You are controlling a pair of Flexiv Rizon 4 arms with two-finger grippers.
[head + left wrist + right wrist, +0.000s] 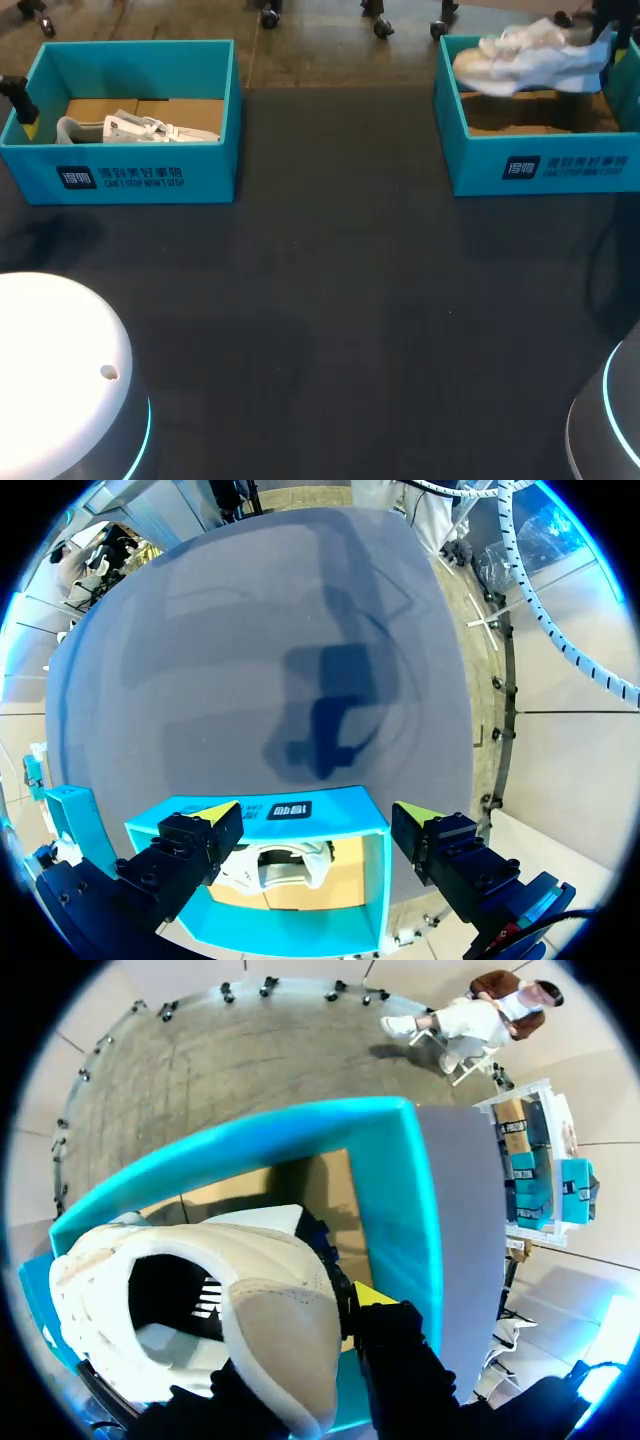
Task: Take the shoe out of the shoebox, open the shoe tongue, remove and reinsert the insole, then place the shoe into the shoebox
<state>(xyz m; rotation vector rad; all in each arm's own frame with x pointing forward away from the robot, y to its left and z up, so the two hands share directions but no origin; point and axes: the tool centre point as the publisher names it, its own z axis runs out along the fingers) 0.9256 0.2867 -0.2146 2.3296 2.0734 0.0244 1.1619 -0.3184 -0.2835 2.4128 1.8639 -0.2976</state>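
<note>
Holding gripper: right gripper (305, 1310), closed on the held shoe from two sides. One yellow fingertip (375, 1293) showed beside the heel patch and the other was hidden under the shoe.
Held shoe: white trainer (530, 55) with a grey patch at the heel, gripped at its heel end. It hung clear above the far part of the right shoebox, lying roughly level. Its opening faced the wrist camera.
Right shoebox: teal, lidless carton (545, 165) with a dark label on its front wall and a bare brown cardboard floor. It stood at the far right of the table; this entry's landmark.
Table: dark surface (340, 300) on which the right shoebox stood.
Left shoebox: matching teal carton (130, 175), well apart from the right shoebox across the table's far edge, in line with it.
Second shoe: white trainer (140, 130), well apart from the right shoebox. It lay on its side inside the left shoebox, against the front wall.
Left gripper: (318, 815) far from the right shoebox, poised over the left shoebox. Fingers were spread wide and empty, touching nothing, the second shoe below them.
Arm bases: two rounded housings, left (50, 370) and right (610, 420), at the near table edge, well apart from the right shoebox.
</note>
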